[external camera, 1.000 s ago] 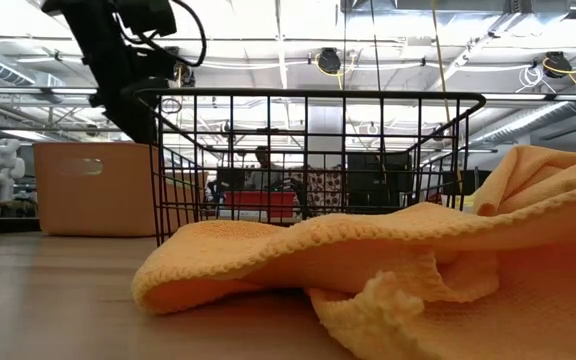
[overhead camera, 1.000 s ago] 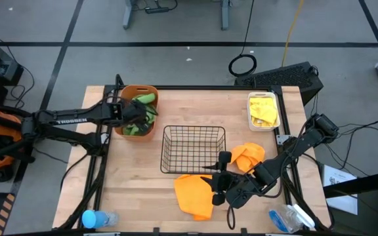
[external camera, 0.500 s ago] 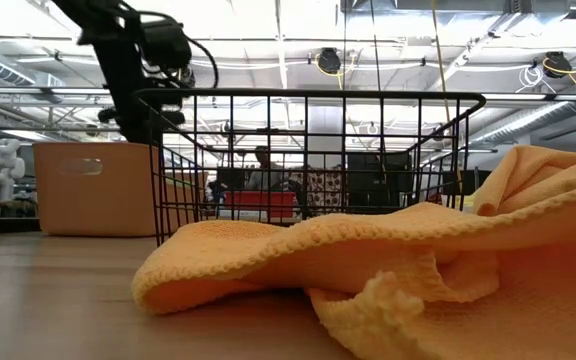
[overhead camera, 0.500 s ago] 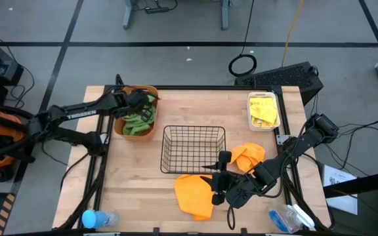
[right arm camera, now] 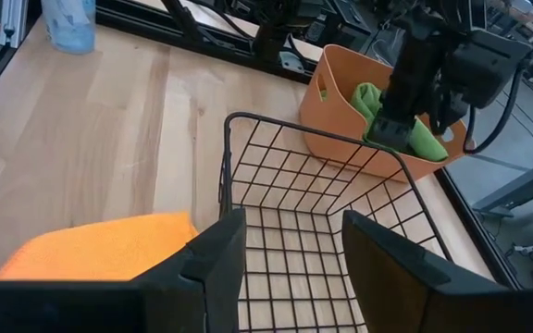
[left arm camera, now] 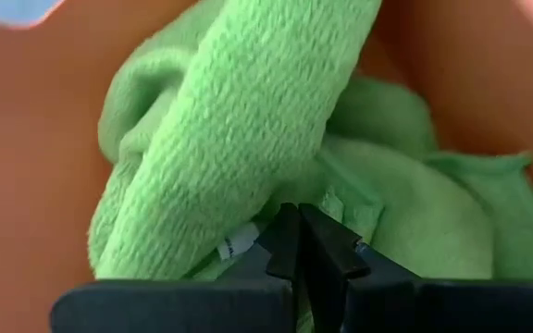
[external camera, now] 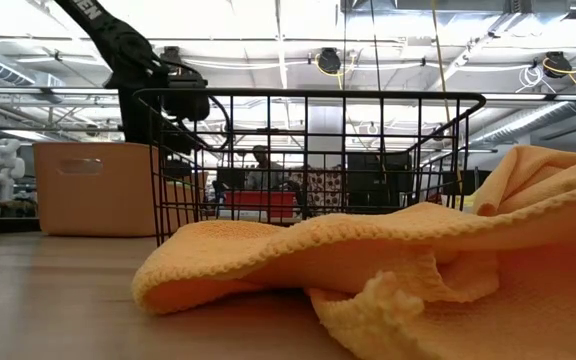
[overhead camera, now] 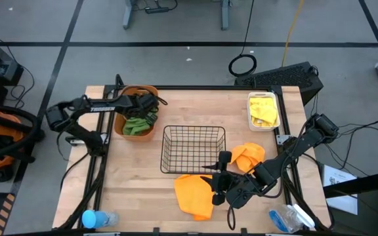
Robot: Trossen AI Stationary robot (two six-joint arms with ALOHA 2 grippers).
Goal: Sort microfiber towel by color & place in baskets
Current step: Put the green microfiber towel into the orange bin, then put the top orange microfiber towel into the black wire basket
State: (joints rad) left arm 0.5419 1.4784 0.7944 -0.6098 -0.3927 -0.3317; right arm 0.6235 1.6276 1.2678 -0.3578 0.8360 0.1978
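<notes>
The orange tub (overhead camera: pixel 128 92) stands at the far left and holds green towels (overhead camera: pixel 135 124). My left gripper (left arm camera: pixel 299 231) points down into that tub (right arm camera: pixel 340 92), shut, with its tips among the green towels (left arm camera: pixel 248 111). My right gripper (right arm camera: pixel 285 245) waits open near the table's near edge, facing the black wire basket (overhead camera: pixel 193 149). An orange towel (overhead camera: pixel 194 195) lies flat just left of it. A second orange towel (overhead camera: pixel 248 156) lies bunched at the basket's right. The white bin (overhead camera: pixel 263 110) at the far right holds yellow towels. My left gripper comes from above, and its shut fingertips (left arm camera: pixel 285 242) stand in the pile of green towels beside a small white tag (left arm camera: pixel 234 246). No cloth shows between the tips; whether a fold is caught there, I cannot tell. The towels lie inside the tub.
A blue bottle (overhead camera: pixel 97 218) lies at the near left corner, and a blue-and-white packet (overhead camera: pixel 289 218) at the near right corner. Bare wood stretches between the tub and the near edge (overhead camera: pixel 130 177). The low view is filled by the orange towel (external camera: pixel 388 260) before the wire basket.
My left arm has folded back, with its elbow swinging toward the table's left edge. Its gripper has shifted a little toward the far side within the orange tub, and shows lower in the low view. My right arm and the orange towels have kept still.
</notes>
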